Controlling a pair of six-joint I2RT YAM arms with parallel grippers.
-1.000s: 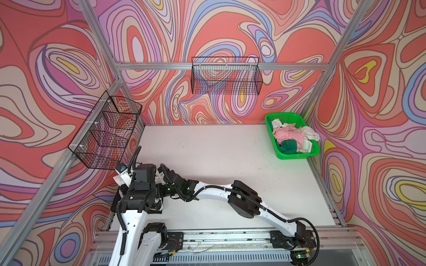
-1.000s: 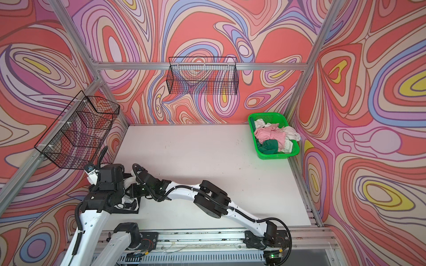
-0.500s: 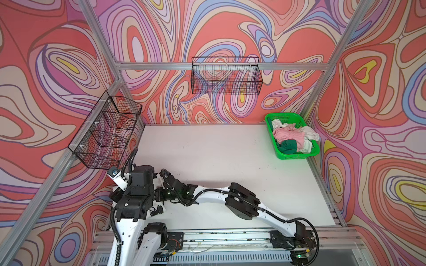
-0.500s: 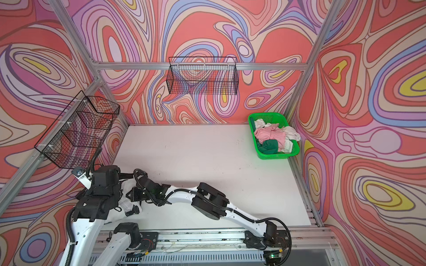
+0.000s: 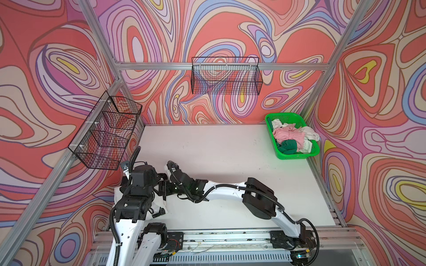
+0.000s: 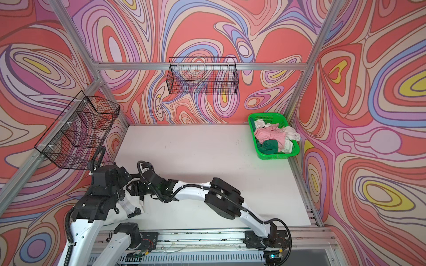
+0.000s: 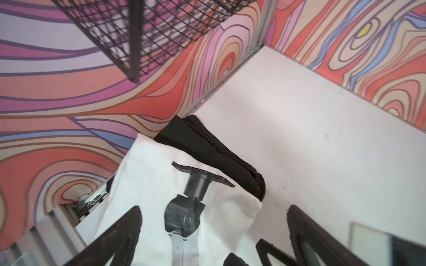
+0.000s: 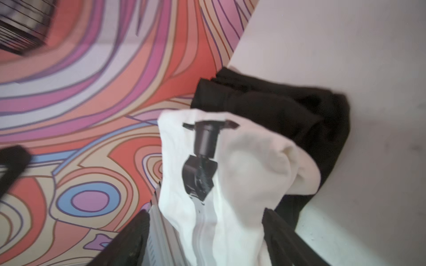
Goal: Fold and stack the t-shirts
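Two high stereo views, and two close wrist views on one corner.
Both top views look steeply down from above the near rail (image 5: 219,235) across the flat white table (image 5: 230,156) to the swirl-patterned back wall (image 5: 230,46). They share nearly the same field, with the bright green plastic lattice basket (image 5: 295,156) at far right. Each wrist view sits low and near over the table's near-left corner, facing the left wall (image 7: 69,103). Both show the folded off-white cloth t-shirt (image 7: 149,184) lying over the black cloth t-shirt (image 7: 207,149). The right wrist view is blurred.

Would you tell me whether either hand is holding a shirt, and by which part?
Nothing is held: left hand and right hand are both open over the white shirt.
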